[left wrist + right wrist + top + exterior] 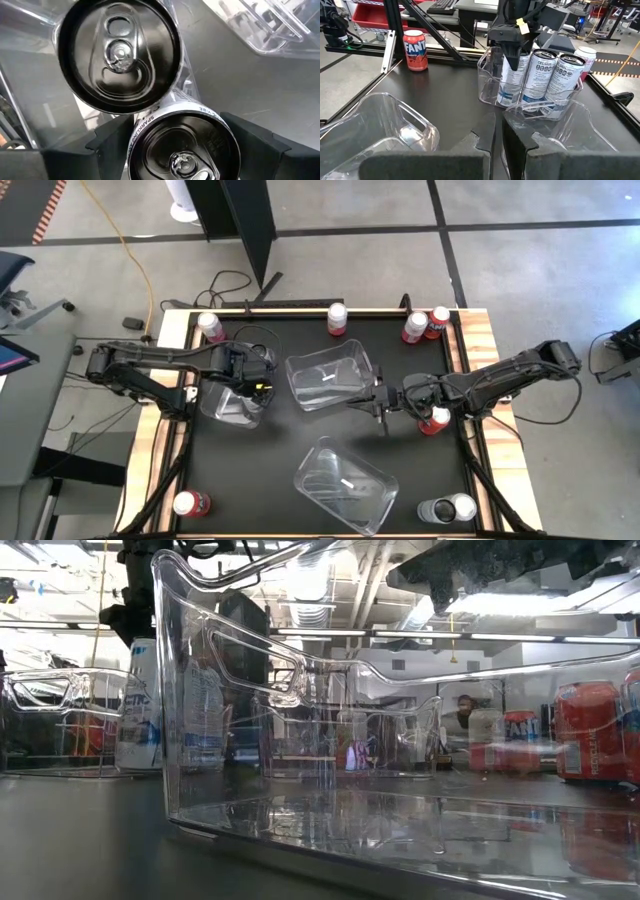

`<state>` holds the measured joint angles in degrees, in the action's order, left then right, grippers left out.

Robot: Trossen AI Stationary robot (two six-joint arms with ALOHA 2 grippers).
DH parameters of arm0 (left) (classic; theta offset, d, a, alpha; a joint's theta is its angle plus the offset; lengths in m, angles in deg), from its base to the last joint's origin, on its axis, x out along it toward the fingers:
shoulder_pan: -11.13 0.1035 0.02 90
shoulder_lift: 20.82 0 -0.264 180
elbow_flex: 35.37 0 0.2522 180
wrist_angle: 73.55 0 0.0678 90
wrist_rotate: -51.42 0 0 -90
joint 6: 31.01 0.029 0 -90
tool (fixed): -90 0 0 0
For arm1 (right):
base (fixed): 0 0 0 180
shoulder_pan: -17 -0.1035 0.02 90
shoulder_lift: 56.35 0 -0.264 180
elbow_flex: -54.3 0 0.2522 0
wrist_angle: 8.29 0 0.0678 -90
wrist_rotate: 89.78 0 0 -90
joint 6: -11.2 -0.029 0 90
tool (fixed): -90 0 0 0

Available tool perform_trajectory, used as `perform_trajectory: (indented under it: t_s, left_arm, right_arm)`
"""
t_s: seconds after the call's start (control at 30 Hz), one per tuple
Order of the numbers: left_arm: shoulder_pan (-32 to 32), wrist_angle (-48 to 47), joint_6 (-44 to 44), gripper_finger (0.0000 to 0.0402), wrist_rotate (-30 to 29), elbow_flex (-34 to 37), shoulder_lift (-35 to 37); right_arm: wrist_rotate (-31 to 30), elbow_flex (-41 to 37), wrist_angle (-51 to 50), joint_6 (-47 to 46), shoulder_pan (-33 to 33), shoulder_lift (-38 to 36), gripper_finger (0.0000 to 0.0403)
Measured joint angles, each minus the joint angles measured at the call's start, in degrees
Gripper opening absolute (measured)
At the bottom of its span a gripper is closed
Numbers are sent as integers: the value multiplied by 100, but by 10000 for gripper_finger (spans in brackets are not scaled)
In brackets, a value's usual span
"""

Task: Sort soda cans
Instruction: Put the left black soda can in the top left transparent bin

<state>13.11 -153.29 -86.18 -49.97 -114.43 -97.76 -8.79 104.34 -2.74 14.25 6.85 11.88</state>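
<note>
While straddling a black-topped can [182, 147] with the left gripper [512, 56], upright inside the clear bin [487, 87] at the table's left and just beside another can [117, 52]: moving strictly vertically, avoiding nudging that neighbour. Clamping or letting go: not showing clearly enough for telling. Keeping the right gripper [498, 142] closed on nothing near the middle bin [325, 380]. Hiding under the lids, both can bodies.

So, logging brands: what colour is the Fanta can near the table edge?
Red Fanta can, clearest in the right wrist view.
</note>
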Motion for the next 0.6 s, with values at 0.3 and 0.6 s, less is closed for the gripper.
perform_trajectory:
  t_s: [0.3,0.6]
  left_arm:
    - [0,-82,90,286,44,-4,2]
    - [0,-328,194,283,183,-11,2]
  right_arm:
    - [1,0,-33,0,0,0,51]
    - [2,0,-42,0,0,0,51]
